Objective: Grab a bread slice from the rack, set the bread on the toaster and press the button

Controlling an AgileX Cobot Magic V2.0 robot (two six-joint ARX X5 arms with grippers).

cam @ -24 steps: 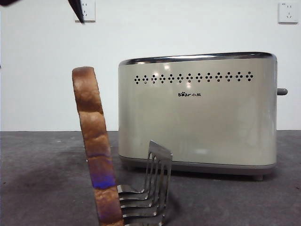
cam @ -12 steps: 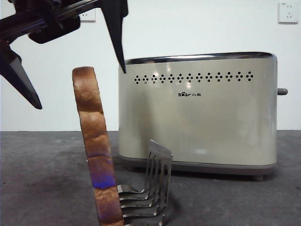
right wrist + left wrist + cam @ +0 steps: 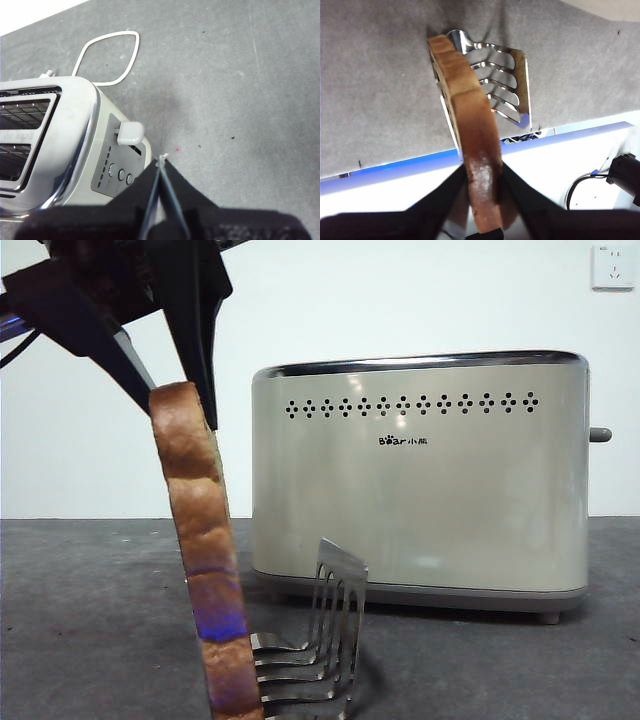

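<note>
The slice of bread (image 3: 200,540) stands edge-on in the steel rack (image 3: 325,640) in front of the cream toaster (image 3: 420,500). My left gripper (image 3: 180,410) has come down from above, and its jaws press on both sides of the slice's top. In the left wrist view the jaws clamp the bread (image 3: 470,110) above the rack (image 3: 505,80). The grey button (image 3: 600,434) sticks out of the toaster's right side. My right gripper (image 3: 160,162) is shut and empty, above the table beside the toaster (image 3: 50,150) and close to the button (image 3: 131,133).
A white wall socket (image 3: 612,267) is at the top right. A white cord loop (image 3: 107,57) lies on the grey table behind the toaster. Small round control knobs (image 3: 121,174) sit below the lever. The toaster's slots are open at the top.
My left gripper has dropped onto the top of the slice and its wide-open jaws have closed against it. The slice still stands in the rack.
</note>
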